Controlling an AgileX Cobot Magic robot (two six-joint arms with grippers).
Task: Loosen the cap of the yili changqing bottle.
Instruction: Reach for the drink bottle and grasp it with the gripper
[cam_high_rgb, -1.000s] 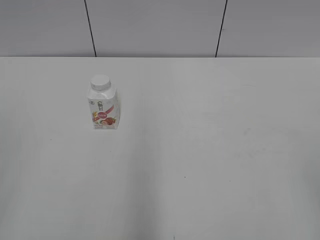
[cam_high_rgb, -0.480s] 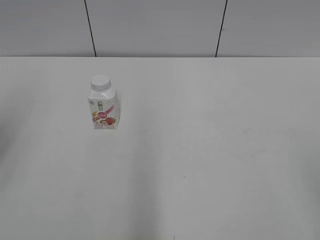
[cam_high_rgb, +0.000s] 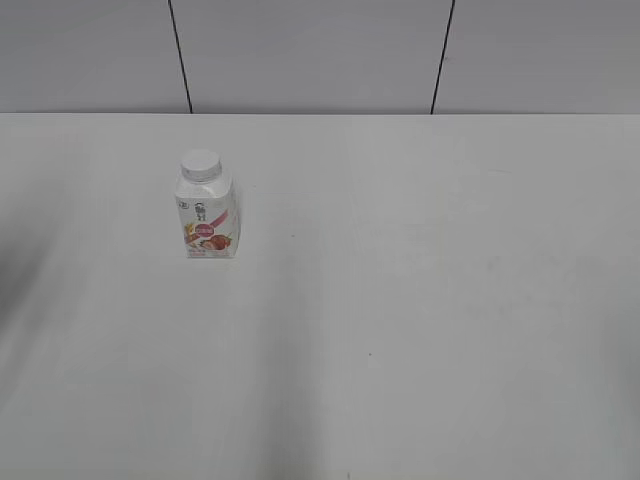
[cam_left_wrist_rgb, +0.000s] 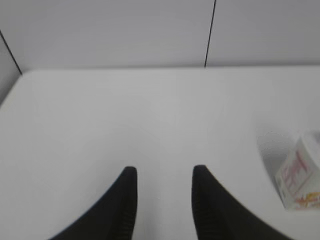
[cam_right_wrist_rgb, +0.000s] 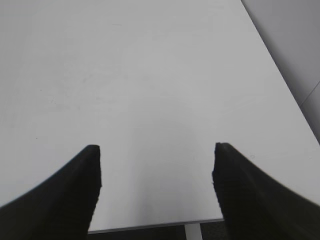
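Exterior view | squarish yili changqing bottle (cam_high_rgb: 208, 218) | round cap (cam_high_rgb: 200, 164) on

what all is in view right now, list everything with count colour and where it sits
yili changqing bottle: one, white with a pink-red fruit label, upright on the left part of the table, nothing touching it
cap: one, white, on the bottle's neck
table: one, white, fills most of every view
wall: grey panels with dark seams, behind the table
left gripper: one, black, open, above bare table with the bottle off to its right
right gripper: one, black, open wide, above bare table near the edge
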